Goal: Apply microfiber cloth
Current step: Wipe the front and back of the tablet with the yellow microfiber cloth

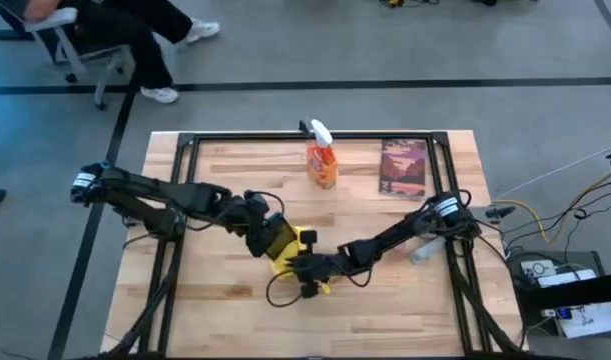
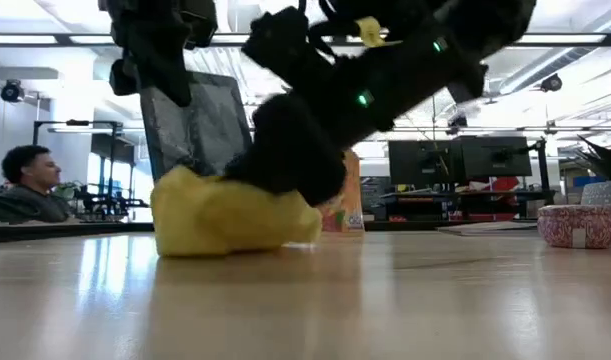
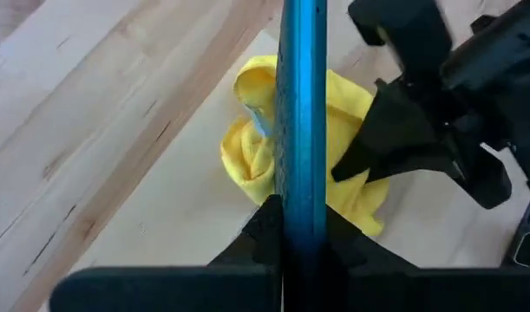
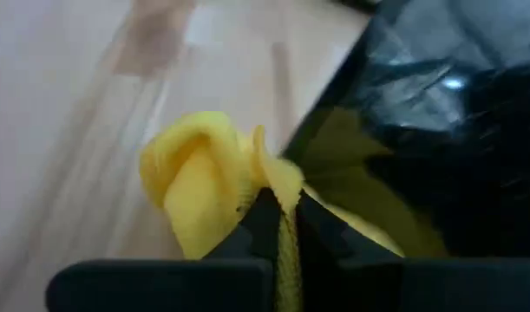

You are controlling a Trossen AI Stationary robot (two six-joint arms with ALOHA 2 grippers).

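Note:
The microfiber cloth (image 1: 303, 240) is a bright yellow bunched heap (image 2: 220, 215) whose underside lies on the wooden table near its middle. A black tablet (image 2: 200, 120) stands on edge just behind it, leaning. My left gripper (image 3: 301, 225) is shut on the tablet and comes from the table's left. My right gripper (image 4: 282, 221) comes from the right and is shut on the cloth (image 4: 195, 182), close beside the tablet's glossy face (image 4: 438, 130). The heap hides the tablet's lower edge in the low view. My left gripper pinches the tablet's thin edge (image 3: 301, 173) between its two fingers, one finger on each face. The tablet runs straight out from the fingers, held on edge and tilted. Whether its lower edge touches the table cannot be seen. My right gripper pinches a raised fold of the cloth (image 4: 278, 186) between its two fingers, several layers bunched together. The fingers slant down from the table's right. The cloth stays slack, its bulk (image 2: 235, 225) on the table next to the tablet.
An orange spray bottle (image 1: 322, 160) with a white trigger stands at the far middle, and a picture book (image 1: 402, 167) lies at the far right. A black frame (image 1: 185, 150) rims the table. A person (image 1: 115, 30) sits beyond the far left corner. Bare wood lies along the near edge.

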